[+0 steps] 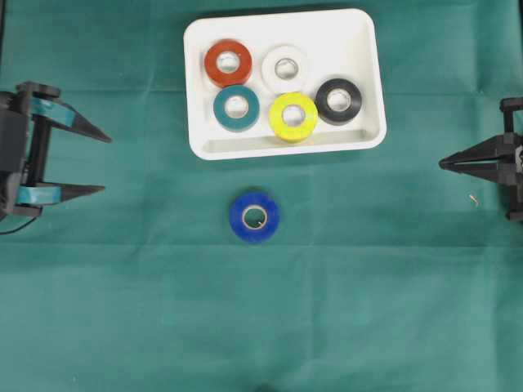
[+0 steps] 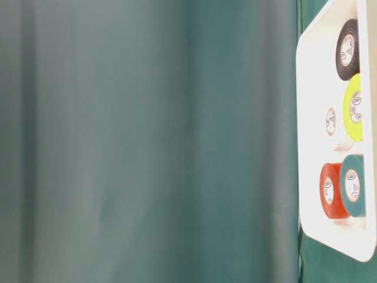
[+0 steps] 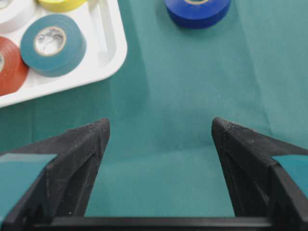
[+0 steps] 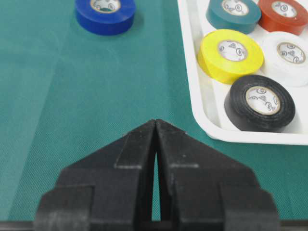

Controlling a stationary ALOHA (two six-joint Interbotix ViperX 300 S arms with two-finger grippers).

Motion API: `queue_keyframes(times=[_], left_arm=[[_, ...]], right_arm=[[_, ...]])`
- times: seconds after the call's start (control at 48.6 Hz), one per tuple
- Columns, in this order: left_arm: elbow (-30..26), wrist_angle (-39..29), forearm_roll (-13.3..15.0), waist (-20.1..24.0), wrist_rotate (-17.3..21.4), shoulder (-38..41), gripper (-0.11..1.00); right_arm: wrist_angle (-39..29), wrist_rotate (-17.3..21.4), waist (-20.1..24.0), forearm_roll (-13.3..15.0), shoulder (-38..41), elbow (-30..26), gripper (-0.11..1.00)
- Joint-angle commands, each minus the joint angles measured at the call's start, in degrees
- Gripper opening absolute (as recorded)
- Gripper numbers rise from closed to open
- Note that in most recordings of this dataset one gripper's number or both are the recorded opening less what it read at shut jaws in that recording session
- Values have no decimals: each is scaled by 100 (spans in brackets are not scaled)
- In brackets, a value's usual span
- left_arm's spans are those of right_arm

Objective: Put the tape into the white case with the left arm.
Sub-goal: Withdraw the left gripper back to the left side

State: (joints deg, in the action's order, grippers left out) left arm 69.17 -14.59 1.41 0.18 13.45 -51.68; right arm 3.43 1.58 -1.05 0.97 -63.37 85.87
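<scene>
A blue tape roll [image 1: 254, 217] lies flat on the green cloth, just in front of the white case [image 1: 364, 82]. It also shows at the top of the left wrist view [image 3: 197, 10] and the right wrist view [image 4: 105, 15]. The case holds several rolls: red [image 1: 228, 63], white [image 1: 285, 69], teal [image 1: 236, 107], yellow [image 1: 293, 117] and black [image 1: 338, 100]. My left gripper [image 1: 105, 163], with teal bands, stands open at the far left edge, well apart from the blue roll. Nothing is between its fingers. My right gripper [image 1: 442, 163] is shut and empty at the far right.
The green cloth [image 1: 261, 327] covers the whole table. In the table-level view the case [image 2: 309, 118] stands at the right edge with its rolls, and a green backdrop fills the rest. A small orange scrap [image 1: 473, 198] lies by the right arm.
</scene>
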Motion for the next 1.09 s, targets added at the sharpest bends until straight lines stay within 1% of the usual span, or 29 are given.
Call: queue_keyframes(times=[0.0, 0.103, 0.206, 0.473, 0.638, 0.844, 1.07], left_arm=[[35, 26, 18, -18, -9, -193, 86], [105, 26, 9, -18, -9, -422, 86], [105, 9, 18, -18, -9, -466, 86], [88, 9, 9, -18, -9, -272, 86], [-18, 44, 18, -35, -9, -123, 86], [-264, 53, 9, -193, 0, 378, 86], [-642, 158, 9, -510, 9, 1204, 86]], right_arm=[[44, 9, -9, 9, 35, -62, -9], [44, 9, -9, 0, 35, -62, -9], [62, 9, -9, 9, 35, -62, -9], [62, 9, -9, 0, 35, -62, -9], [62, 9, -9, 0, 35, -62, -9], [62, 9, -9, 0, 35, -53, -9], [53, 9, -9, 0, 35, -62, -9]])
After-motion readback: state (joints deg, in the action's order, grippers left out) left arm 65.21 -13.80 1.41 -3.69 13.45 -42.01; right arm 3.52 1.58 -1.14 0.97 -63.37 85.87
